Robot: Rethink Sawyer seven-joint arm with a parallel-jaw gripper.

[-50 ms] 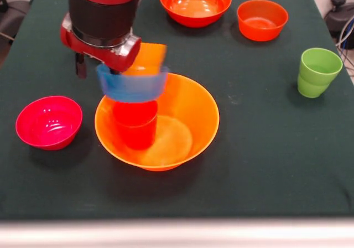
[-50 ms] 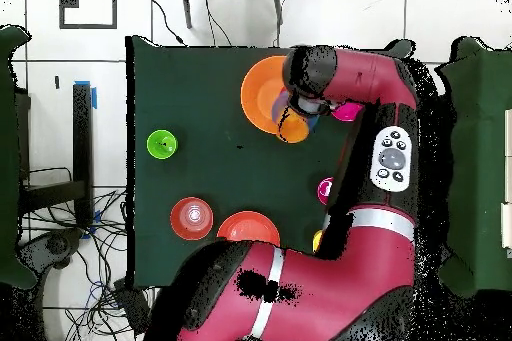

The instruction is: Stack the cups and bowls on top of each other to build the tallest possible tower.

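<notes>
- Gripper (image 1: 119, 65): upper left of centre in the front view, directly above the tower; one dark finger is visible left of the blue bowl, and the gripper is open.
- Tower (image 1: 138, 107): left half of the big orange bowl (image 1: 188, 126), centre frame. A red cup (image 1: 135, 127) stands in that bowl, a light blue bowl (image 1: 133, 86) rides above the cup, and an orange cup (image 1: 146, 58) sits in the blue bowl, just beside the wrist.
- Risk 1, tipping: the blue bowl and orange cup appear blurred and tilted. If they are off-centre on the red cup, they are likely to topple into the base bowl.
- Risk 2, base slide: the red cup stands off-centre on the sloping bowl floor; side load from the arm could slide it.
- Risk 3, snagging: the wrist is close against the orange cup; withdrawal at an angle could drag it off.
- Remaining stock: magenta bowl (image 1: 48, 122) at left, green cup (image 1: 317, 72) at right, two orange-red bowls (image 1: 195, 1) (image 1: 262, 19) at top, all well apart on the tabletop (image 1: 265, 165).
</notes>
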